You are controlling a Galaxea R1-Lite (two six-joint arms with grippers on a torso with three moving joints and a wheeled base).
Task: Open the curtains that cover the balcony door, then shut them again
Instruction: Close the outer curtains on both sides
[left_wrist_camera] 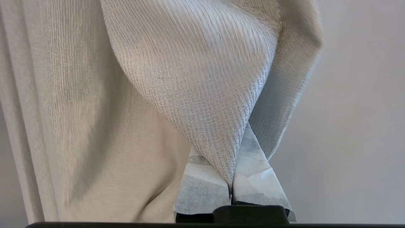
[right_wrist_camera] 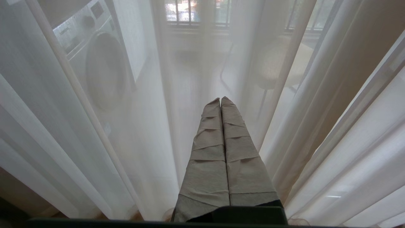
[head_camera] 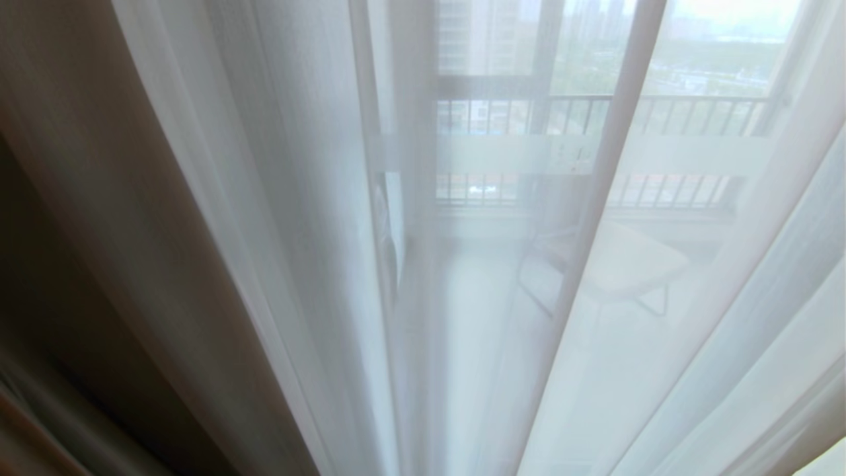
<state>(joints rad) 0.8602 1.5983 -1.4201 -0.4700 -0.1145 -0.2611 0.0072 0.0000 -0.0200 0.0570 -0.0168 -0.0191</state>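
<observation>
The curtains fill the head view: white sheer panels [head_camera: 502,317] hang across the middle and right, and a thick beige-grey drape [head_camera: 99,231] hangs at the left. Through the sheer I make out the balcony door by its frosted white band [head_camera: 687,155]. Neither arm shows in the head view. In the left wrist view my left gripper [left_wrist_camera: 234,152] is shut on a fold of the woven drape [left_wrist_camera: 196,72], which covers the tips of its taped fingers [left_wrist_camera: 202,186]. My right gripper [right_wrist_camera: 220,99] is shut on nothing, its taped fingers pointing at the sheer [right_wrist_camera: 152,126].
Behind the sheer, a washing machine [right_wrist_camera: 101,69] stands on the balcony and a pale chair [head_camera: 628,264] with thin dark legs sits near the black-barred railing [head_camera: 661,112]. A plain pale wall [left_wrist_camera: 357,126] lies beside the held drape.
</observation>
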